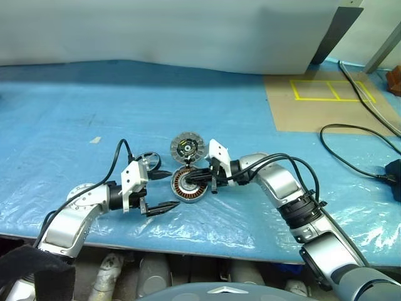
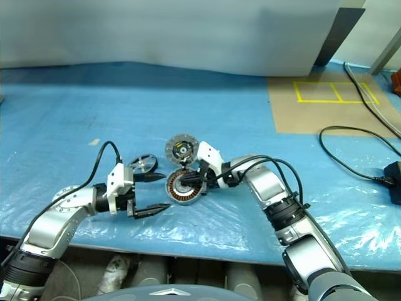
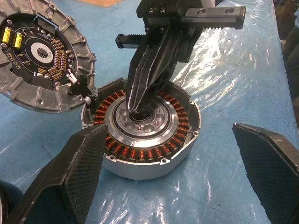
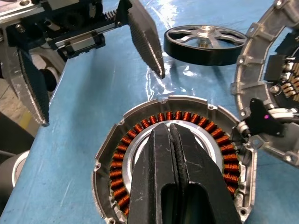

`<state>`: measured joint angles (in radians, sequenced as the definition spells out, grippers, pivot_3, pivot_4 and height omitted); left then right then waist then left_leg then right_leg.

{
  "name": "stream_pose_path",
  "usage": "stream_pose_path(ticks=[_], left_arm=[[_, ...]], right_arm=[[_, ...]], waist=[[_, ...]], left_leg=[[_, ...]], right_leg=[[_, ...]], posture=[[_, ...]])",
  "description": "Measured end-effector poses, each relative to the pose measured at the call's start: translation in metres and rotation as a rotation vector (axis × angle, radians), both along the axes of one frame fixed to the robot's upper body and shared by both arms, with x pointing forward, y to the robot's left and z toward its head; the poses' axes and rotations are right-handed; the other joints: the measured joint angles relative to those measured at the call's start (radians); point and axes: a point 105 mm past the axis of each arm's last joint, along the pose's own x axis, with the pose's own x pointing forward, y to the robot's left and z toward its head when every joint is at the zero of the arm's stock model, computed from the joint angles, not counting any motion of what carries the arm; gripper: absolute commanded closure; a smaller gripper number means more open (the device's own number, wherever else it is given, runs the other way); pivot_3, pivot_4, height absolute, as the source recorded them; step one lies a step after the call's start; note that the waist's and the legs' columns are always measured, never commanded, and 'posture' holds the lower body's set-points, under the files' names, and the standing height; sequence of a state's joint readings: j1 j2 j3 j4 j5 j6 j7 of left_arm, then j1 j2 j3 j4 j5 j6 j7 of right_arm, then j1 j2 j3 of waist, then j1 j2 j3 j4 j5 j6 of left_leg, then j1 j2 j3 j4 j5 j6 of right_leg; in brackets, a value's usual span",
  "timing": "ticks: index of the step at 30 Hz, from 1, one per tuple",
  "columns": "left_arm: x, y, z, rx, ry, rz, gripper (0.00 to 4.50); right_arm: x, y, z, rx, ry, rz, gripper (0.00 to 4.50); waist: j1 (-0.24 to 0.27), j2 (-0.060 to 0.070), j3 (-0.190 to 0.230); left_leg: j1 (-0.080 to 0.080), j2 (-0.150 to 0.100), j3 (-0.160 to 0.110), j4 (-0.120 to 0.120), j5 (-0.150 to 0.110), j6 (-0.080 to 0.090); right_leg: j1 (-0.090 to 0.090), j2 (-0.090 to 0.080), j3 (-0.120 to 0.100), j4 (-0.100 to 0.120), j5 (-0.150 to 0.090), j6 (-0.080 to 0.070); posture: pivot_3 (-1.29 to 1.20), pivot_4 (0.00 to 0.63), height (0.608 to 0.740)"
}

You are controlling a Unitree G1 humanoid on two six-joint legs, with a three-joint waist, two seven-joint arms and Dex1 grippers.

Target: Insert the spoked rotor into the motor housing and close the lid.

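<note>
Centrally, right gripper [image 1: 190, 177] closed in motor housing [image 1: 182, 190]

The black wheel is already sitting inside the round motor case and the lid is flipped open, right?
Not quite. The black wheel still lies on the blue table cover, beside the motor case, as the right wrist view shows. The lid is flipped open.

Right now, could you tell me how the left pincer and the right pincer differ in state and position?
The left pincer is wide open and empty, beside the motor housing; the right pincer is shut, its tips down in the housing's centre. The left pincer touches nothing, while the right pincer reaches inside the ring of copper windings. Neither holds the spoked rotor, which lies on the blue sheet.
</note>
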<state>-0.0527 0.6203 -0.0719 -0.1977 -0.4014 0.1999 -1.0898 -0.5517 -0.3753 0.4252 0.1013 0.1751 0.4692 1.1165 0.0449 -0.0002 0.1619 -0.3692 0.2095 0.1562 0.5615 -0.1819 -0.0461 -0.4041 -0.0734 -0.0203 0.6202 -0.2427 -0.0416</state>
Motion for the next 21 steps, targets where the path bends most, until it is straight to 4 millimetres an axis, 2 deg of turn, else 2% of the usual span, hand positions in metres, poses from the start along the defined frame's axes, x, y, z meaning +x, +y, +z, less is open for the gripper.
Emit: stream_pose_path(ticks=[8, 15, 21], left_arm=[[0.000, 0.000, 0.000, 0.000, 0.000, 0.002, 0.00], [0.002, 0.000, 0.001, 0.000, -0.004, 0.003, 0.00], [0.003, -0.001, 0.004, -0.003, -0.012, 0.002, 0.00]], right_arm=[[0.000, 0.004, -0.005, -0.069, -0.140, 0.078, 4.49], [-0.002, 0.006, 0.002, -0.197, -0.392, 0.233, 4.49], [0.001, 0.010, 0.002, -0.223, -0.432, 0.294, 4.49]], waist=[[-0.003, 0.000, 0.000], [-0.002, 0.000, 0.000], [-0.003, 0.000, -0.001]], left_leg=[[0.004, 0.000, 0.000, 0.000, 0.000, 0.000], [0.004, 0.000, 0.000, 0.000, 0.000, 0.000], [0.005, 0.000, 0.000, 0.000, 0.000, 0.000]], right_leg=[[0.002, 0.000, 0.001, 0.001, 0.000, 0.000], [0.004, 0.000, 0.001, 0.001, 0.000, 0.000], [0.004, 0.000, 0.001, 0.001, 0.000, 0.000]], posture=[[0.00, 0.150, 0.740], [0.00, 0.150, 0.740], [0.00, 0.150, 0.740]])
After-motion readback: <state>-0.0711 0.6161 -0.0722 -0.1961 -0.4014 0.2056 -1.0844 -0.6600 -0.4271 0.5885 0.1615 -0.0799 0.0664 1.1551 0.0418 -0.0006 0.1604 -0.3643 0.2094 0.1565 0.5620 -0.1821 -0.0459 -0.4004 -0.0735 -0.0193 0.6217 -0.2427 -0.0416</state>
